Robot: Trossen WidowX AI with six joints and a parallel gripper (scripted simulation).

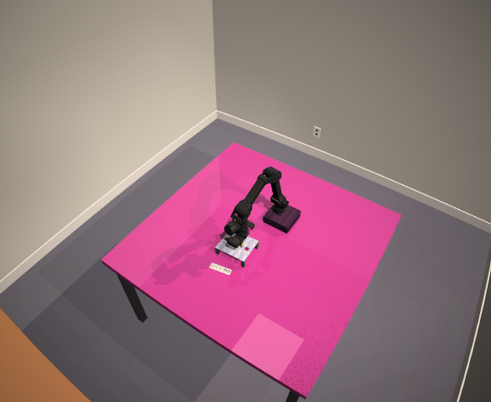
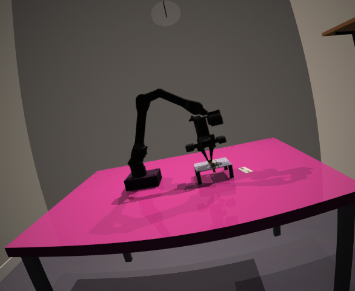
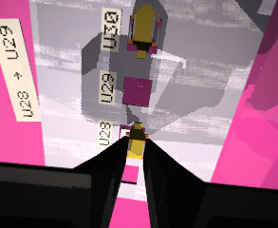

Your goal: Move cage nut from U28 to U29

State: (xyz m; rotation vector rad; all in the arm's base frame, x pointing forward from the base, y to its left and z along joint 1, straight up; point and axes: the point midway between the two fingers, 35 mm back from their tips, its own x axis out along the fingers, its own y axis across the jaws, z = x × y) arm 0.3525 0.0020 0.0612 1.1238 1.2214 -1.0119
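Black arm (image 2: 142, 125) arched over pink table (image 2: 183, 216), gripper (image 2: 210, 160) pointing down at pale rail plate (image 2: 202, 165), closed on something

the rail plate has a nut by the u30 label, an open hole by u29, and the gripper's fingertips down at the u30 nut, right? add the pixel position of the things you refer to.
Not quite: the gripper's (image 3: 137, 142) fingertips are at the nut (image 3: 136, 148) by the U28 label, as the wrist view shows. The rest stands.
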